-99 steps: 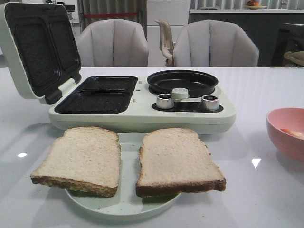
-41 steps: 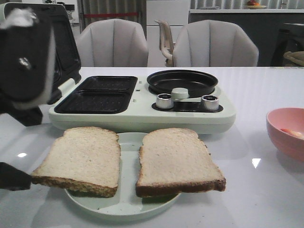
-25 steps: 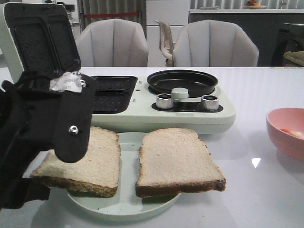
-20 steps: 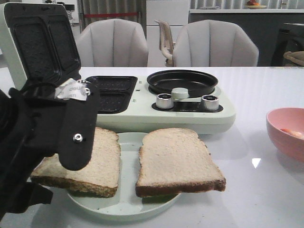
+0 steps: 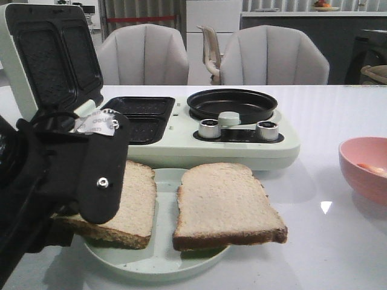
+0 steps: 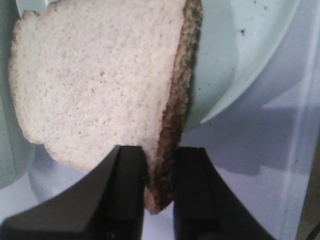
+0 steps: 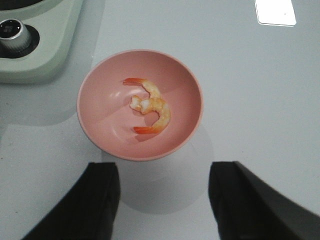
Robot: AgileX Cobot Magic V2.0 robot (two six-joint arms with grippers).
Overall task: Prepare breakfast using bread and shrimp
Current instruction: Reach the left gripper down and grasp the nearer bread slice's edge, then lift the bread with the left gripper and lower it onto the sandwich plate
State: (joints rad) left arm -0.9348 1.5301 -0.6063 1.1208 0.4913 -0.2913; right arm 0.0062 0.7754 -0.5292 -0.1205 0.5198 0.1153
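While our left gripper (image 6: 159, 187) pinches the left slice (image 6: 100, 85) by its crust at lower left, ready to lift it off the plate (image 6: 220, 65), the right gripper (image 7: 164, 192) hangs spread above the shrimp (image 7: 149, 106).

Front forward; 2 wrist close-ups downward.

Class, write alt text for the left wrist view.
The left pincer closes on the brown crust edge of a bread slice, which lies partly over a pale green plate on a glossy white table.
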